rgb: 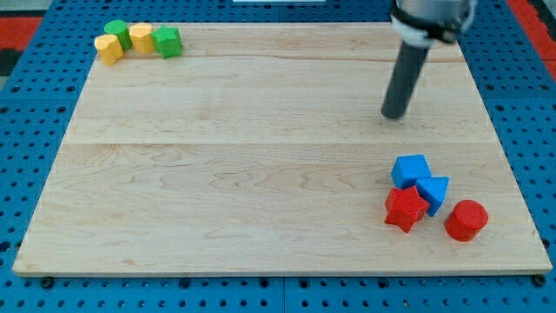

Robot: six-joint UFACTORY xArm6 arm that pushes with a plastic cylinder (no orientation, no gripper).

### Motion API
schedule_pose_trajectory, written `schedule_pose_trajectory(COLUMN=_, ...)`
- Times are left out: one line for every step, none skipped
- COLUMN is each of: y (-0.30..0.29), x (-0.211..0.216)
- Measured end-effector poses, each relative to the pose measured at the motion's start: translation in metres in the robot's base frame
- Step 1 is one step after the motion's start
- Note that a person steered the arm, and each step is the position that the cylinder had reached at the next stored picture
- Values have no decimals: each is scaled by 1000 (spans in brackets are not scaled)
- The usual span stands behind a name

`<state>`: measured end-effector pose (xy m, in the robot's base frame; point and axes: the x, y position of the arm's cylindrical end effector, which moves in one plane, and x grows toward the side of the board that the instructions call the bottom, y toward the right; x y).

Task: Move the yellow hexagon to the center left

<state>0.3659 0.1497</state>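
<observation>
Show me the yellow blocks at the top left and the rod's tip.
yellow hexagon block [109, 48], camera view, top face.
yellow cylinder block [141, 36], camera view, top face.
my tip [395, 115], camera view, the rod's lower end.

My rod slants down from the view's top right, leaning slightly leftward as it descends. My tip [395, 115] rests at the tabletop [261, 174], in its upper right part.

The tabletop [261, 174] lay open across its middle, with obstacles only in the top-left yellow-and-green cluster [139, 39] and the bottom-right red-and-blue cluster [430, 200].
</observation>
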Motion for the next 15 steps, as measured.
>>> schedule_pose_trajectory(y=-57, x=-69)
schedule_pose_trajectory(y=-108, x=-116)
schedule_pose_trajectory(y=-166, x=-154)
schedule_pose_trajectory(y=-222, x=-173)
schedule_pose_trajectory(y=-251, x=-174)
schedule_pose_trajectory(y=-290, x=-173)
schedule_pose_trajectory(y=-352, x=-174)
schedule_pose_trajectory(y=-377, x=-175)
schedule_pose_trajectory(y=-376, x=-174)
schedule_pose_trajectory(y=-378, x=-174)
schedule_pose_trajectory(y=-381, x=-174)
schedule_pose_trajectory(y=-370, x=-157)
schedule_pose_trajectory(y=-351, x=-141)
schedule_pose_trajectory(y=-329, x=-133)
schedule_pose_trajectory(y=-330, x=-115)
